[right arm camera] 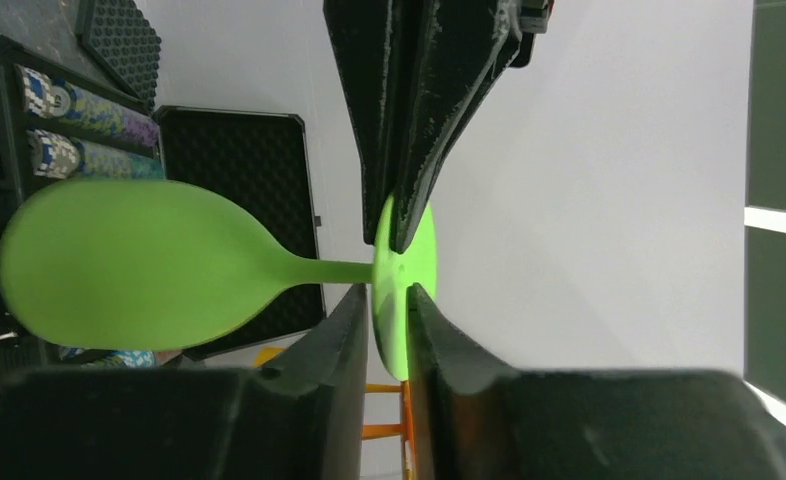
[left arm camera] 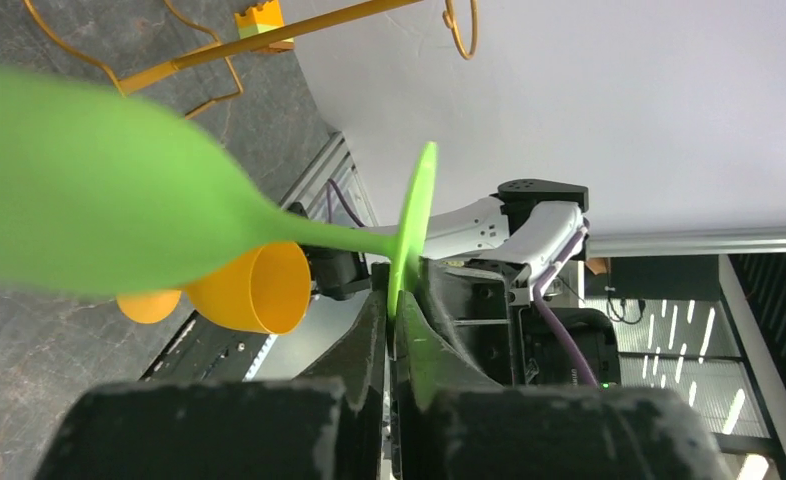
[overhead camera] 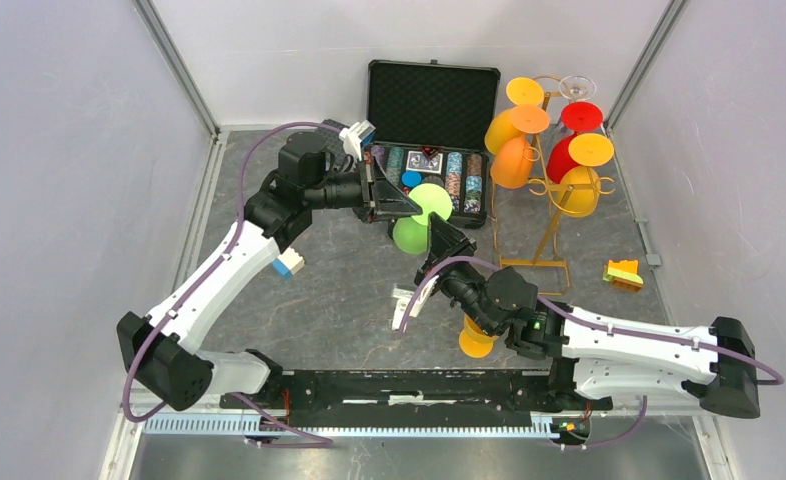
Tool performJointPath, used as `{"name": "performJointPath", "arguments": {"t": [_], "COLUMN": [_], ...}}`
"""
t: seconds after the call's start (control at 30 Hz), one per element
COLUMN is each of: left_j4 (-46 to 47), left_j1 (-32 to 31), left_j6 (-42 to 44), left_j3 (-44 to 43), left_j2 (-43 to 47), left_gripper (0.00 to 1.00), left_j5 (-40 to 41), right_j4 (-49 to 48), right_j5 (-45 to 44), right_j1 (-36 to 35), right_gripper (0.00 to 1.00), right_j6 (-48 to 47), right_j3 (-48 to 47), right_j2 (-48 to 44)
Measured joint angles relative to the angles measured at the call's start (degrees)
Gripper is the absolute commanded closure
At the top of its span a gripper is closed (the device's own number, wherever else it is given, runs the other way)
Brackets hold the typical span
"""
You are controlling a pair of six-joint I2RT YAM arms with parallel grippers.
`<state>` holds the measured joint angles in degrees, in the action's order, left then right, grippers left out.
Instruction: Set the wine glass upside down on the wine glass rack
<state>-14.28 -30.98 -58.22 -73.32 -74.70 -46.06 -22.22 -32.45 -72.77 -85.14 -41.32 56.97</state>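
We see one container, the black case (overhead camera: 434, 100), which stands open at 12 o'clock on the table (overhead camera: 339, 290). It holds rows of poker chips (overhead camera: 456, 175) in several colours, too small for us to count. The wine glass rack (overhead camera: 549, 235) stands at 2 o'clock and carries hanging glasses (overhead camera: 512, 162) with the bowl down. We count two orange, one red and one yellow, and on the far rail one clear glass that is hard to make out.

The green wine glass (overhead camera: 409, 236) is in the air near the middle of the table, at 9 o'clock from the rack and apart from it. Its foot is toward 12 o'clock and its bowl toward 6 o'clock. The left gripper (overhead camera: 416, 208) is clamped on the rim of the round foot. The right gripper (overhead camera: 436, 226) has its fingers close on both sides of the opposite rim, and we cannot tell if they press it.

The wrist views show this double hold clearly. In the right wrist view the left gripper comes from 12 o'clock onto the foot. The left wrist view shows the mouth of one orange glass (left arm camera: 254, 290) standing upright on the table. In the top view this glass is at 6 o'clock, partly under the right arm. One yellow block (overhead camera: 623, 272) lies at 4 o'clock.
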Motion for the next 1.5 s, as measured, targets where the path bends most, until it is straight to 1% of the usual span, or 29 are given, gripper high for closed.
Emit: {"name": "performJointPath", "arguments": {"t": [0.03,0.1,0.27,0.33,0.5,0.57,0.73,0.9,1.0,1.1,1.27,1.33,1.43,1.5], "left_j4": [-0.5,-1.3,-7.3,-10.7,-19.3,-21.8,-25.4,-25.6,-23.1,-18.1,-5.7,-0.2,4.2,5.8], "left_j1": [0.0,0.0,-0.2,-0.2,-0.2,-0.2,-0.2,-0.2,-0.2,-0.2,-0.3,-0.4,-0.8,-1.3], "left_j6": [0.4,1.4,5.5,8.0,15.2,17.7,20.4,20.5,19.1,15.3,5.0,0.3,-4.2,-6.5], "left_j3": [-0.1,-0.1,-0.7,-1.8,-7.2,-8.6,-8.9,-8.9,-8.9,-8.9,-8.9,-9.4,-12.2,-15.0], "left_j2": [0.0,0.0,0.0,0.0,0.0,0.1,-0.2,-1.5,-2.7,-4.3,-8.7,-11.3,-15.6,-18.5], "left_gripper": [0.98,0.98,0.98,0.98,0.98,0.98,0.98,0.98,0.98,0.98,0.98,0.98,0.98,0.98], "left_j5": [0.4,1.2,5.9,8.3,14.3,16.0,17.5,16.2,14.4,12.0,7.4,5.7,4.6,3.9], "right_j4": [0.0,-0.5,2.4,5.9,17.1,22.1,32.0,39.4,43.0,45.0,46.2,45.0,43.3,42.6], "right_j5": [-0.1,-0.5,-1.1,-1.3,0.4,3.2,12.3,19.1,25.0,32.3,46.7,52.9,58.2,60.5], "right_j1": [-0.1,-0.2,-0.3,-0.3,1.5,4.6,16.1,26.2,32.4,40.1,54.7,60.0,64.4,65.9], "right_gripper": [0.39,0.25,0.1,0.06,0.07,0.07,0.06,0.06,0.07,0.08,0.13,0.13,0.14,0.14], "right_j6": [0.3,1.6,8.0,13.3,28.8,36.1,50.6,61.5,68.2,75.1,88.2,93.6,99.1,101.9], "right_j3": [0.0,0.0,-1.8,-5.3,-19.3,-26.5,-39.5,-47.7,-50.8,-52.0,-52.3,-51.8,-50.4,-49.6], "right_j2": [0.0,0.0,1.0,2.6,7.5,9.2,11.0,12.5,13.4,13.9,14.4,14.2,13.8,13.6]}}
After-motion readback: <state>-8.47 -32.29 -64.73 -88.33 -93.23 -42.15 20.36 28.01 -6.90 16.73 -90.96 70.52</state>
